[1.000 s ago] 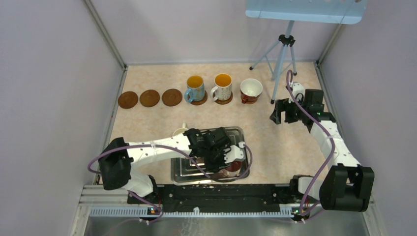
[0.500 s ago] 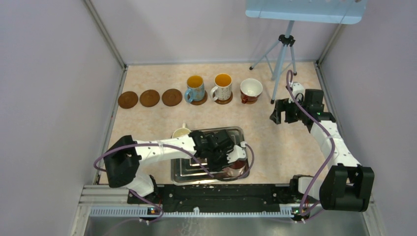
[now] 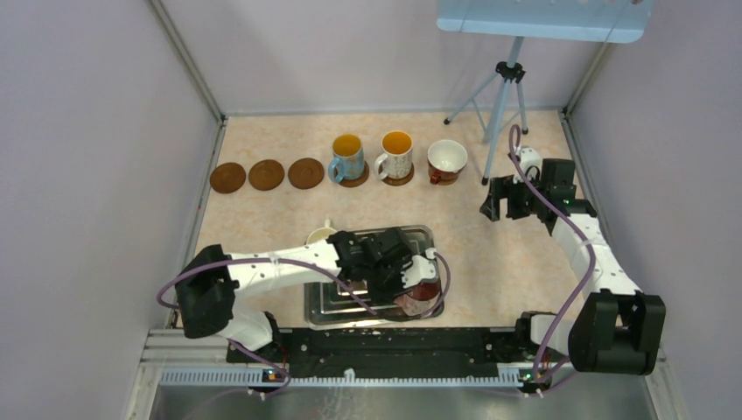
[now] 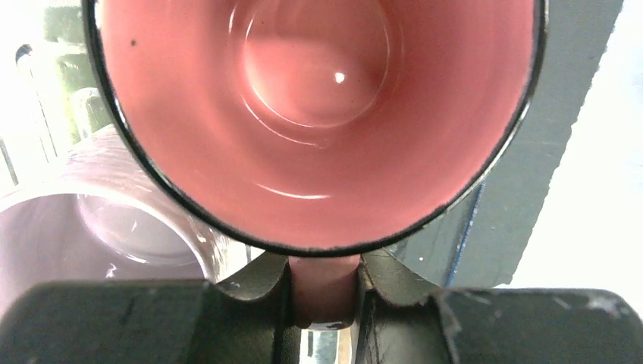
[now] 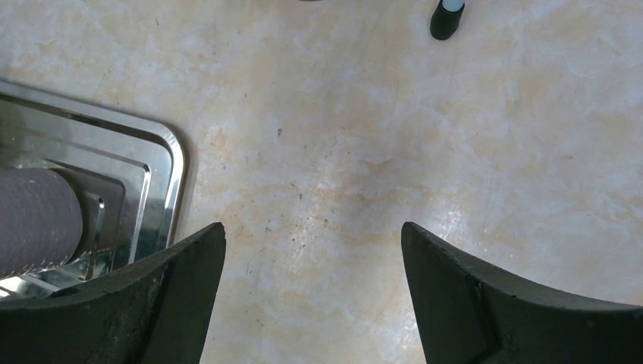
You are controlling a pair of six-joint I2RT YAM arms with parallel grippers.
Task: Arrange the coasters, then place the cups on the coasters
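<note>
Three bare brown coasters (image 3: 266, 174) lie in a row at the back left. To their right, three cups stand on coasters: a blue-handled one (image 3: 347, 157), a white one with orange inside (image 3: 396, 154) and a wide white one (image 3: 447, 159). My left gripper (image 3: 409, 282) is over the silver tray (image 3: 337, 302), shut on the handle (image 4: 324, 284) of the pink cup (image 4: 318, 114). The pale lilac cup (image 4: 83, 227) stands just beside it. A cream cup (image 3: 321, 236) sits at the tray's far left corner. My right gripper (image 3: 507, 197) hovers open at the right over bare table.
A tripod (image 3: 499, 96) stands at the back right, one foot (image 5: 446, 19) beyond my right gripper (image 5: 312, 243). Walls close in on both sides. The tray's corner (image 5: 163, 152) and a purplish cup (image 5: 34, 220) show left of the right fingers.
My left jaws have closed the last bit onto the pink cup's handle, and the left wrist has shifted slightly over the tray. The right arm has not moved.
</note>
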